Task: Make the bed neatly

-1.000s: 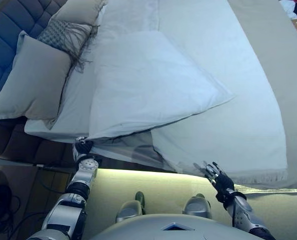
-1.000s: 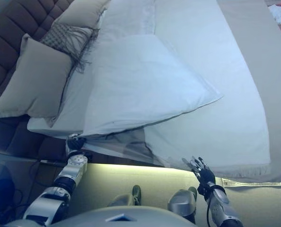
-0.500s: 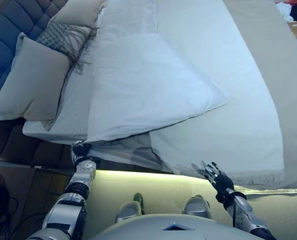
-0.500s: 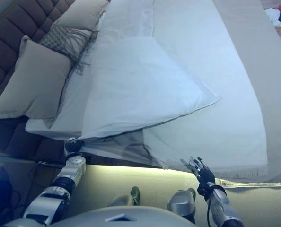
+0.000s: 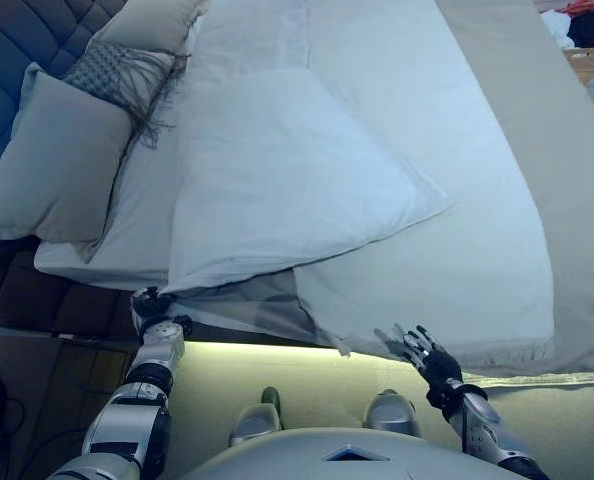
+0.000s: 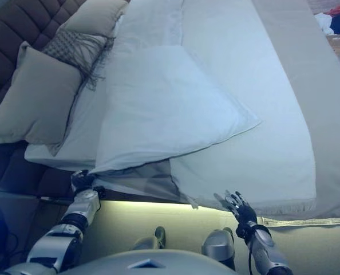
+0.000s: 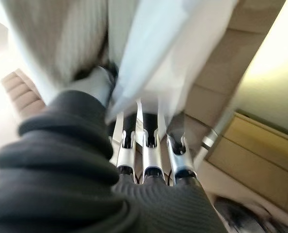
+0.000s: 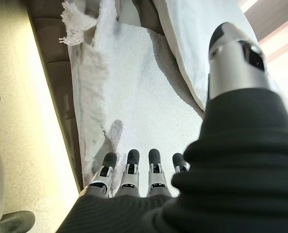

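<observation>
Left hand (image 5: 149, 305) opening, letting go of the corner of the white duvet (image 5: 287, 180), folded back diagonally across the bed. Right hand (image 5: 425, 352) spread, empty, over the fringed blanket (image 8: 134, 97) edge (not gripping). Risked a lopsided, bunched spread if pulled one-handed.
</observation>
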Robot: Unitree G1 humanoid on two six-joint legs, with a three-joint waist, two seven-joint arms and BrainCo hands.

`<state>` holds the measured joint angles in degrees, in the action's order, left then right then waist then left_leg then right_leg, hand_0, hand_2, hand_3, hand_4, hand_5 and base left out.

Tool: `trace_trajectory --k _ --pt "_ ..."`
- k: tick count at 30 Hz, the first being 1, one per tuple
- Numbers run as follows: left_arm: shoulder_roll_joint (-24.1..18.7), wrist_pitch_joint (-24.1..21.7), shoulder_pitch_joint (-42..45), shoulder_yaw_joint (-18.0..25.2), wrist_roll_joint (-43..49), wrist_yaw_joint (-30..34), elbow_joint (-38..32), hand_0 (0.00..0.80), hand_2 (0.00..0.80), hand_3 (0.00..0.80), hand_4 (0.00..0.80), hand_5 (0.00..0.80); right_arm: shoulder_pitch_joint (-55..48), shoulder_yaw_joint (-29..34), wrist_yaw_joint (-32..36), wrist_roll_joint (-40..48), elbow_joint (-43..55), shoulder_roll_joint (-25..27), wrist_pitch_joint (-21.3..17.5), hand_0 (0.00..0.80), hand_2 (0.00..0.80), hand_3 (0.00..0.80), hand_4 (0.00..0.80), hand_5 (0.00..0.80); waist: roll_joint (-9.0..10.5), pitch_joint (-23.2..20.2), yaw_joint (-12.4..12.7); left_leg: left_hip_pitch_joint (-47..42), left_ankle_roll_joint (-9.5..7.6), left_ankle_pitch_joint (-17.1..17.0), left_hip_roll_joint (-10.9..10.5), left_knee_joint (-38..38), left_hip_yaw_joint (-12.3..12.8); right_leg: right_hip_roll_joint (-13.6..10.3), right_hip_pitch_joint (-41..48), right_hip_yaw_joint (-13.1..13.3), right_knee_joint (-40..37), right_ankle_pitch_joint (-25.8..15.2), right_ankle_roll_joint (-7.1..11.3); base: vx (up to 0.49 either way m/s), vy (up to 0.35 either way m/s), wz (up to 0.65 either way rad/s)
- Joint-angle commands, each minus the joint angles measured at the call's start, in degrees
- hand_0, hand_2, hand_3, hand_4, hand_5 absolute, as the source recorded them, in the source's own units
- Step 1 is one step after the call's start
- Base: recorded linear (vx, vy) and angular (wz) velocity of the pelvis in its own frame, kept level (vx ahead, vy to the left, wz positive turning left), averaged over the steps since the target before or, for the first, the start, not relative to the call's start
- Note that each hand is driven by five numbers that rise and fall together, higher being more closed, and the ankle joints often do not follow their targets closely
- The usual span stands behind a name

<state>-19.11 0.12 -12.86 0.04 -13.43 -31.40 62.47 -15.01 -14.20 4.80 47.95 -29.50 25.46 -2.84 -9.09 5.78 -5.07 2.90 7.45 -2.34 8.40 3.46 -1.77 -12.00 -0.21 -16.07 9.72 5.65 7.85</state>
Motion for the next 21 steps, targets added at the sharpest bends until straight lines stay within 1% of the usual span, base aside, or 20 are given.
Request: trace_trajectory --k 1,5,7,10,15,16,21 --pt "-17.0 -1.6 4.2 9.2 -4.7 -1.3 2.3 0.000 0.000 0.000 0.000 0.000 -0.2 0.1 0.3 1.2 4.2 -5.5 -1.5 0.000 0.000 0.000 0.000 0.000 6.31 0.6 4.7 2.5 -1.00 -0.8 0.5 1.4 0.4 -6.1 -2.4 5.6 -3.1 -6.4 3.65 -0.028 -0.042 0.23" --pt "-13.9 -3.9 4.2 6.6 -7.3 1.1 1.1 0.000 0.000 0.000 0.000 0.000 0.0 -0.4 -0.6 1.4 5.8 -5.6 -1.0 0.000 0.000 0.000 0.000 0.000 6.43 1.1 4.6 2.8 -1.03 -0.9 0.7 1.7 0.5 -6.0 -2.5 5.7 -3.0 -6.4 3.55 -0.030 -0.033 0.44" --pt "-12.6 -4.4 4.2 5.4 -9.0 3.2 0.2 0.000 0.000 0.000 0.000 0.000 0.1 -0.7 -1.3 1.5 6.7 -5.7 -0.9 0.000 0.000 0.000 0.000 0.000 6.44 1.2 4.6 2.9 -1.06 -0.9 0.8 1.8 0.6 -5.9 -2.7 5.8 -3.0 -6.4 3.55 -0.034 -0.029 0.13" --pt "-11.5 -5.0 4.1 4.0 -10.9 4.6 -0.9 0.000 0.000 0.000 0.000 0.000 0.2 -0.9 -1.9 1.8 7.5 -5.7 -0.9 0.000 0.000 0.000 0.000 0.000 6.53 1.6 4.5 3.0 -1.07 -0.9 1.0 2.1 0.8 -5.9 -2.8 5.9 -2.8 -6.5 3.61 -0.024 -0.030 0.11" --pt "-9.2 -7.1 3.8 1.0 -9.5 4.0 -4.5 0.000 0.000 0.000 0.000 0.000 1.1 -1.6 -3.4 2.5 9.0 -5.9 -0.7 0.000 0.000 0.000 0.000 0.000 6.77 2.5 4.6 3.3 -1.10 -1.0 1.4 2.5 1.2 -6.0 -3.0 6.1 -2.4 -6.6 3.67 -0.028 -0.041 0.00" --pt "-9.0 -7.9 3.6 0.4 -8.5 3.9 -5.4 0.000 0.000 0.000 0.000 0.000 1.4 -1.9 -3.5 2.7 9.1 -5.9 -0.8 0.000 0.000 0.000 0.000 0.000 6.80 2.7 4.6 3.4 -1.10 -1.0 1.5 2.5 1.3 -6.0 -3.2 6.2 -2.3 -6.6 3.68 -0.050 -0.032 -0.04" --pt "-9.1 -9.0 1.0 -3.4 -4.7 3.3 -11.8 0.000 0.000 0.000 0.000 0.000 3.1 -2.7 -3.6 3.7 9.1 -5.9 -1.6 0.000 0.000 0.000 0.000 0.000 7.04 4.4 4.5 4.3 -1.11 -1.0 1.8 3.1 2.0 -6.2 -4.4 6.6 -1.6 -6.8 3.99 -0.083 -0.052 -0.06"
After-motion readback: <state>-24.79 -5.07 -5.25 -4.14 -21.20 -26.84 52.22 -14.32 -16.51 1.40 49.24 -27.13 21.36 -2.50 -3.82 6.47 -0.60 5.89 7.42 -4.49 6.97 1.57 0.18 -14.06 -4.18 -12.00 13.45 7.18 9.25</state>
